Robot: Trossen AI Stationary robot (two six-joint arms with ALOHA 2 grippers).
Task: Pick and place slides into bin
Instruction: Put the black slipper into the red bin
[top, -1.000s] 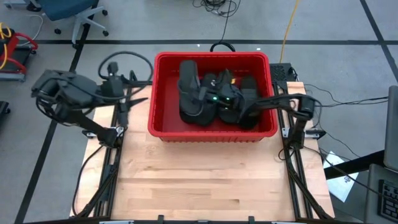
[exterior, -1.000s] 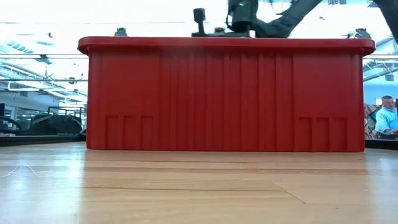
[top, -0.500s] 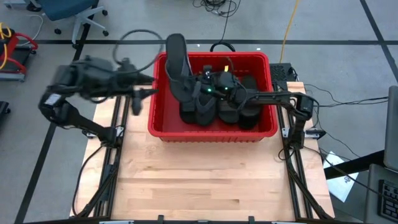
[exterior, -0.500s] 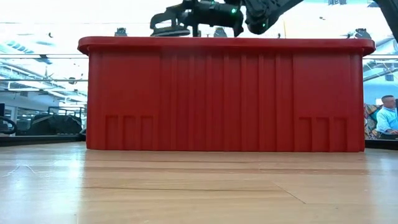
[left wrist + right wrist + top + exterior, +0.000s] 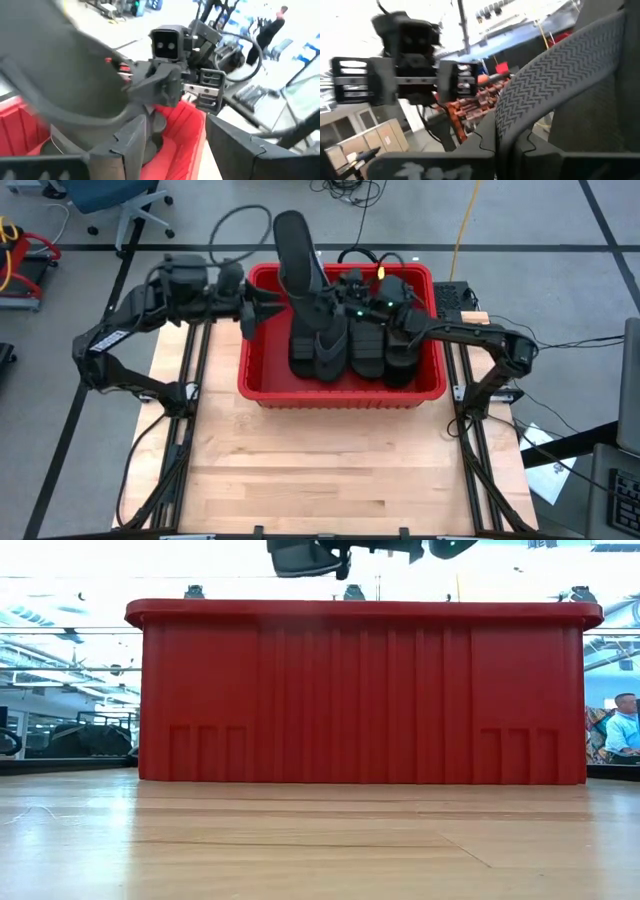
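Right end effector [image 5: 332, 306] is clamped on one slide [image 5: 292, 248], which stands on end above the bin [image 5: 340, 402], far-left part. Left end effector [image 5: 262, 306] sits at the bin's left rim just beside that slide, fingers apart, nothing in them. Other slides [image 5: 365, 350] lie packed inside the bin. Bin is at the far end of my worktop [image 5: 320, 470].

Low view: bin wall [image 5: 360, 700] fills the middle, the held slide [image 5: 300, 555] shows above the rim.

Left wrist view: my left fingers [image 5: 132, 140] spread, slide [image 5: 65, 85] big and dark beside them, right end effector [image 5: 155, 90] on it, red bin [image 5: 187, 125] below.

Right wrist view: zigzag strap of the slide [image 5: 545, 90] close up in the grip.
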